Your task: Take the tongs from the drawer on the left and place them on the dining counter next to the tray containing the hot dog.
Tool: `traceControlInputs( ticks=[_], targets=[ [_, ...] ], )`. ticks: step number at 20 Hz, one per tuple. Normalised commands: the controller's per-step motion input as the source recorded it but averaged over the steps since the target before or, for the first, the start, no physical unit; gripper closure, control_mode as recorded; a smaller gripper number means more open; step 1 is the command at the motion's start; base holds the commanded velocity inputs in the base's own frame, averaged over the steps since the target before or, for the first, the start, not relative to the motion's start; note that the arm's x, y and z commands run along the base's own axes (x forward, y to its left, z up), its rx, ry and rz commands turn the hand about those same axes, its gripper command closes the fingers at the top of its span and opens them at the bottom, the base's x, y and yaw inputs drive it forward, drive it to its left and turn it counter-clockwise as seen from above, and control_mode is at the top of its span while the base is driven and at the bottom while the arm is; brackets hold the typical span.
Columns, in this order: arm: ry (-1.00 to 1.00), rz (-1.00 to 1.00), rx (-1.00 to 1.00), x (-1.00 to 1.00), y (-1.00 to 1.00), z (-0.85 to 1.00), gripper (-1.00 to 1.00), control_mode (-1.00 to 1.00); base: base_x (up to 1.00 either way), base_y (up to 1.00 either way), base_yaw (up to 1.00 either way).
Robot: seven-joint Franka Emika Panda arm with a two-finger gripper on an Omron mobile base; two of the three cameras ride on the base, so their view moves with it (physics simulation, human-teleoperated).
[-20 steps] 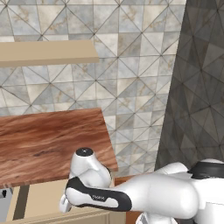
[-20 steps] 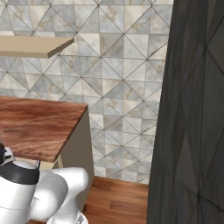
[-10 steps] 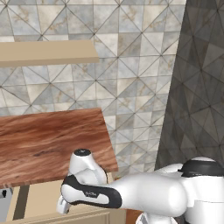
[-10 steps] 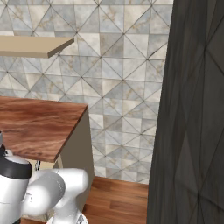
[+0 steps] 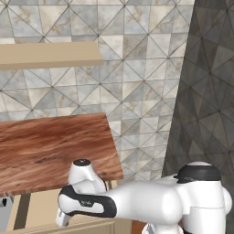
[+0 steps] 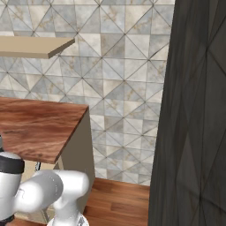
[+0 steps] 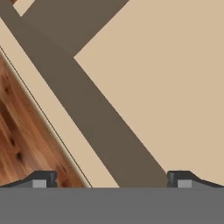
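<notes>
The gripper (image 7: 112,179), jaws spread wide and holding nothing, is hanging over the drawer (image 7: 175,78); no tongs are lying between the jaws, so descending here is risking an empty closure.

A rendered home kitchen: a wall of grey marbled triangular tiles (image 5: 137,82), a beige floating wooden shelf (image 5: 50,55), a reddish-brown wood-grain desk (image 5: 50,146) over beige cabinetry, and wood plank flooring (image 6: 119,198).
</notes>
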Motion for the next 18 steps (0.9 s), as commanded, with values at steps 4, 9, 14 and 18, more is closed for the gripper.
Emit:
traceControlInputs(
  ticks=[4,9,14,18],
  targets=[
    [0.02,0.00,0.00,0.00,0.13,-0.17,-1.00,-1.00,0.00,0.00,0.00],
    [0.01,0.00,0.00,0.00,0.11,-0.16,-1.00,-1.00,0.00,0.00,0.00],
    [0.02,0.00,0.00,0.00,0.09,-0.12,-1.00,-1.00,0.00,0.00,0.00],
    [0.06,0.00,0.00,-0.18,0.12,-0.11,-1.00,-1.00,0.00,0.00,0.00]
  ],
)
